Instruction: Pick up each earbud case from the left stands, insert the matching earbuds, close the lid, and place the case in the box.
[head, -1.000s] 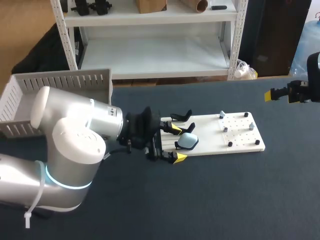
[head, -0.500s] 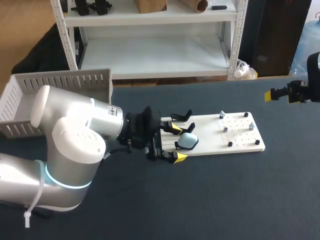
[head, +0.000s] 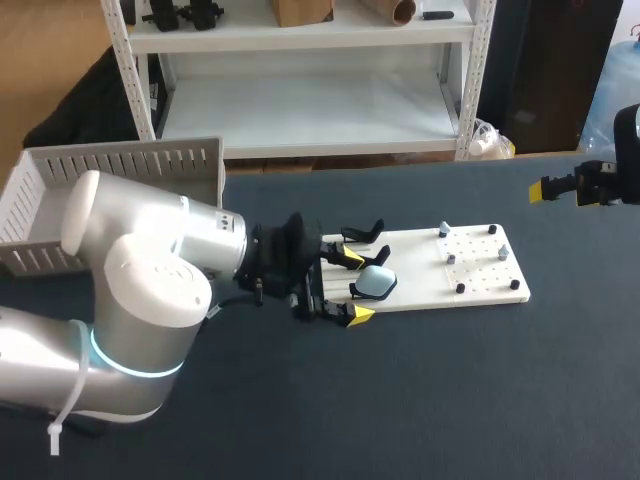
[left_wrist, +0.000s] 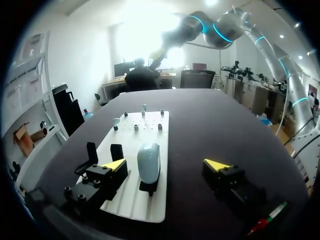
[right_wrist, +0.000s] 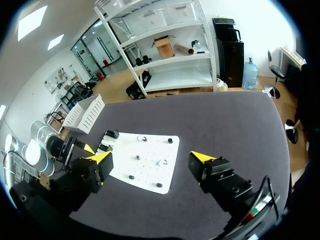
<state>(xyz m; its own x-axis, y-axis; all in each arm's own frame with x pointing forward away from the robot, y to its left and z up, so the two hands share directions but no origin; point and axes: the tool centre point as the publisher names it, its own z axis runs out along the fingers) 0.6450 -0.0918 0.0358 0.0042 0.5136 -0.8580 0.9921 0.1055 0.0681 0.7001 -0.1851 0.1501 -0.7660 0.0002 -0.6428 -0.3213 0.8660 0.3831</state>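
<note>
A pale blue earbud case (head: 375, 283) stands upright on a black stand at the left end of the white board (head: 480, 292). My left gripper (head: 351, 287) is open, one yellow tip on each side of the case, touching neither side. In the left wrist view the case (left_wrist: 148, 162) sits between the fingers of the gripper (left_wrist: 166, 165), nearer one finger. Small pale earbuds (head: 450, 258) and black pegs lie on the board's right part. My right gripper (head: 562, 188) hangs open, high at the table's far right, well away from the board (right_wrist: 150, 172).
Two empty black stands (head: 364, 232) rise at the board's back left, beside my left fingers (left_wrist: 114, 164). A white slatted box (head: 110, 165) sits at the table's back left, behind my left arm (head: 150, 270). Dark tabletop surrounds the board.
</note>
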